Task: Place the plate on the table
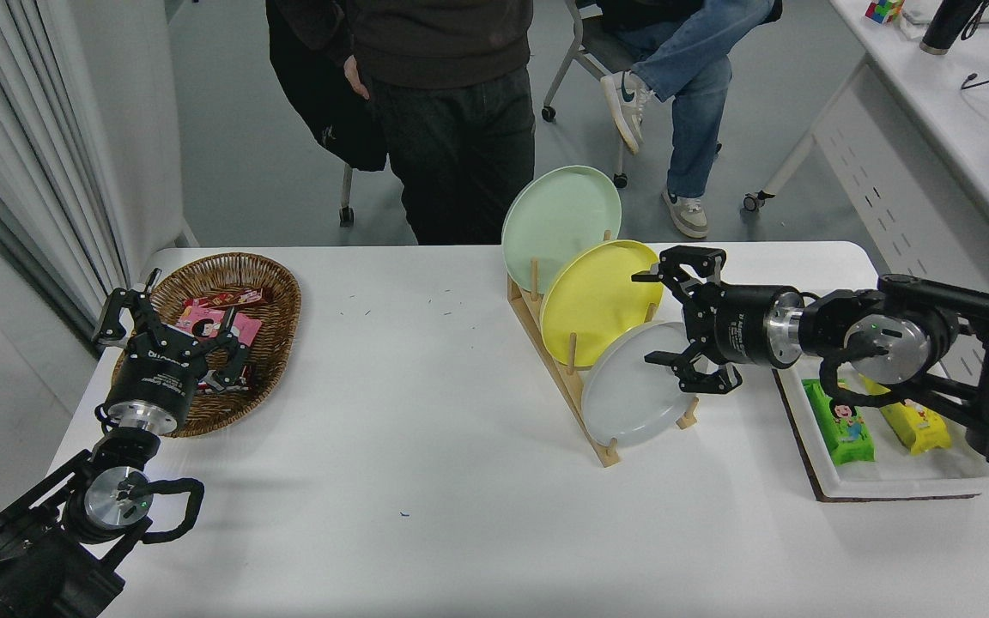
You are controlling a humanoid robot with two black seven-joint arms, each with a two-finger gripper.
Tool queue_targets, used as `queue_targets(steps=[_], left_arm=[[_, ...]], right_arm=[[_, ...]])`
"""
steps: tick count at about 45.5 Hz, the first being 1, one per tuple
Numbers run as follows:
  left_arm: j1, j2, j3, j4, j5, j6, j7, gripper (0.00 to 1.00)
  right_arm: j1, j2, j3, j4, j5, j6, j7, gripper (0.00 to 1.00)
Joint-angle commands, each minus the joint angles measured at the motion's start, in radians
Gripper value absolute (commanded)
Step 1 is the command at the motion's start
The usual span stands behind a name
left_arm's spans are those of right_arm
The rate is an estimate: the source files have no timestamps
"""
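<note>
The light-grey plate (pixel 632 390) stands on edge in the nearest slot of a wooden rack (pixel 585 412) on the white table (pixel 426 481). Behind it stand a yellow plate (pixel 597 296) and a pale green plate (pixel 559 215). My right gripper (pixel 653 318) reaches in from the right, open, its fingers spread over the grey plate's upper right rim and the yellow plate's right edge. It grips nothing. My left gripper (pixel 172 335) is parked open at the lower left, above the wicker basket.
A wicker basket (pixel 276 283) with snack packets sits at the left. A white tray (pixel 889 481) with green and yellow packets lies at the right edge under my right arm. People stand and sit beyond the far edge.
</note>
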Motion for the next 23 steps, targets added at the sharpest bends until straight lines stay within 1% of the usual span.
queue_targets(steps=[1,13,19,23], left_arm=[[0.0,0.0,0.0,0.0,0.0,0.0,0.0,0.98],[0.0,0.0,0.0,0.0,0.0,0.0,0.0,0.98],[0.0,0.0,0.0,0.0,0.0,0.0,0.0,0.98],[0.0,0.0,0.0,0.0,0.0,0.0,0.0,0.98]], right_arm=[[0.092,0.005,-0.129,-0.024,-0.001,0.0,-0.006,1.0],[0.095,0.017,-0.132,-0.059,0.005,0.002,-0.007,1.0],[0.083,0.049,-0.132,-0.077,0.086,-0.006,-0.006,0.99],[0.072,0.073,-0.132,-0.088,0.109,-0.009,-0.006,0.99]])
